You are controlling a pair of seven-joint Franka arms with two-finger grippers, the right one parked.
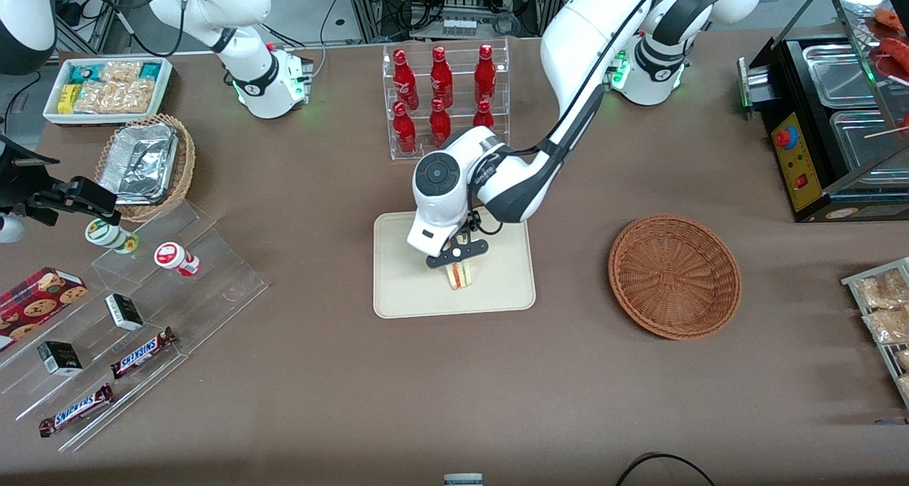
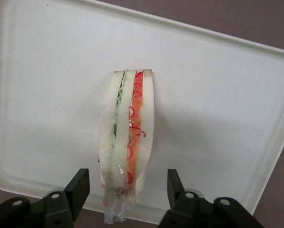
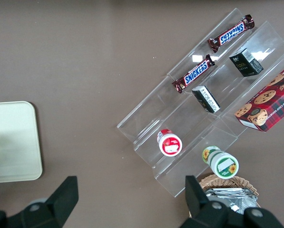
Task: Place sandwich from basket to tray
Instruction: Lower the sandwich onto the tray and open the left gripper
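Observation:
The sandwich (image 1: 460,275), a wrapped wedge with red and green filling, rests on the cream tray (image 1: 405,294) with its cut side up; it also shows in the left wrist view (image 2: 127,142). My left gripper (image 1: 458,253) is just above it, open, with one finger on each side and a gap to the bread on both sides (image 2: 126,190). The tray's flat surface shows around the sandwich (image 2: 218,118). The reddish-brown wicker basket (image 1: 675,276) stands empty beside the tray, toward the working arm's end of the table.
A clear rack of red bottles (image 1: 444,95) stands farther from the camera than the tray. A clear stepped display with snack bars and cups (image 1: 135,315), a tan basket of foil trays (image 1: 145,163) and a white snack bin (image 1: 106,88) lie toward the parked arm's end. A black food warmer (image 1: 831,116) stands toward the working arm's end.

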